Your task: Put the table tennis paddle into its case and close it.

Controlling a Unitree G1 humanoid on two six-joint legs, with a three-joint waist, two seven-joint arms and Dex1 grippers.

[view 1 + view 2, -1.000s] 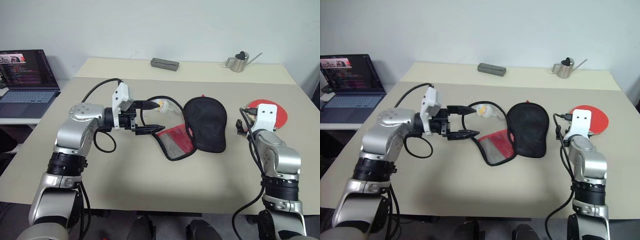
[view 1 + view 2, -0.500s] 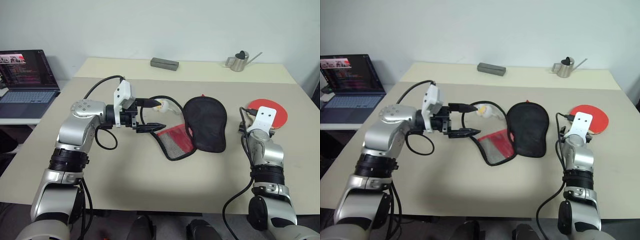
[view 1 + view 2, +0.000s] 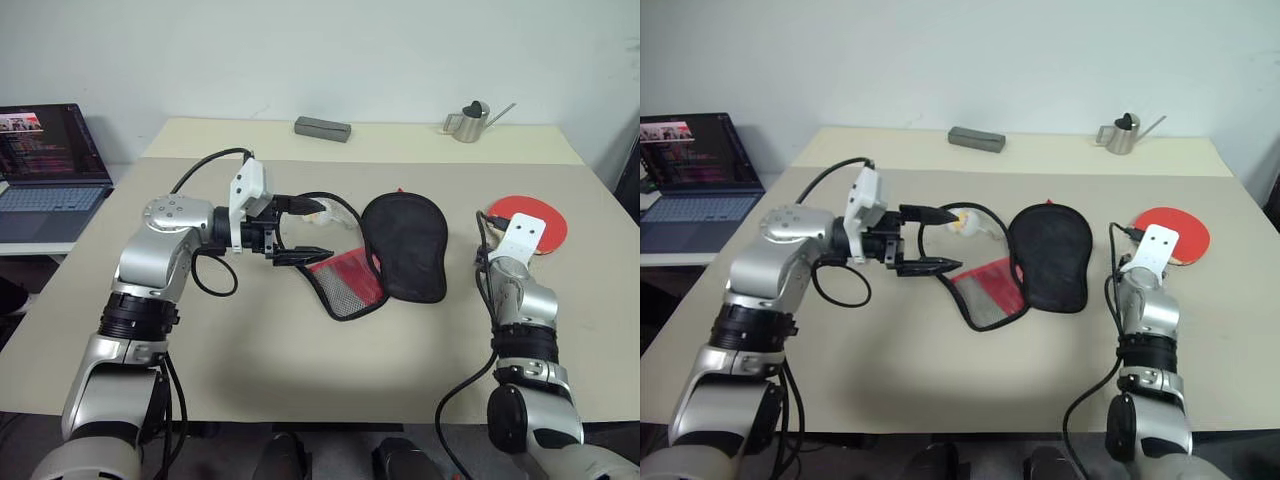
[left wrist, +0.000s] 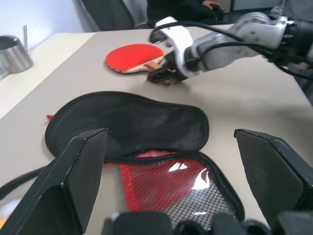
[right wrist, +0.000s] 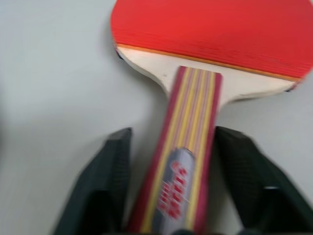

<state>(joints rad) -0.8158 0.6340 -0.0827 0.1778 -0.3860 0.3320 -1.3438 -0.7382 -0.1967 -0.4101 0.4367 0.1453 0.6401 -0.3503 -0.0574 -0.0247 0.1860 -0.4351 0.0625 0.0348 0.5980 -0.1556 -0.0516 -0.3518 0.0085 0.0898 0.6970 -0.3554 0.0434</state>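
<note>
The round red rubber-faced paddle [image 5: 205,36] lay flat near my table's right edge, its striped wooden handle between my right gripper [image 5: 176,196]'s part-closed fingers, not yet clamped; a skewed squeeze might spin it away. Handle label unreadable. Left gripper [image 3: 300,232] hung wide open beside the unzipped red-and-black fabric case [image 3: 400,250].

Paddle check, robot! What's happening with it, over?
Right gripper straddling paddle handle, fingers not touching yet. Left gripper open, above the table beside open case. Nothing between paddle and case.
</note>
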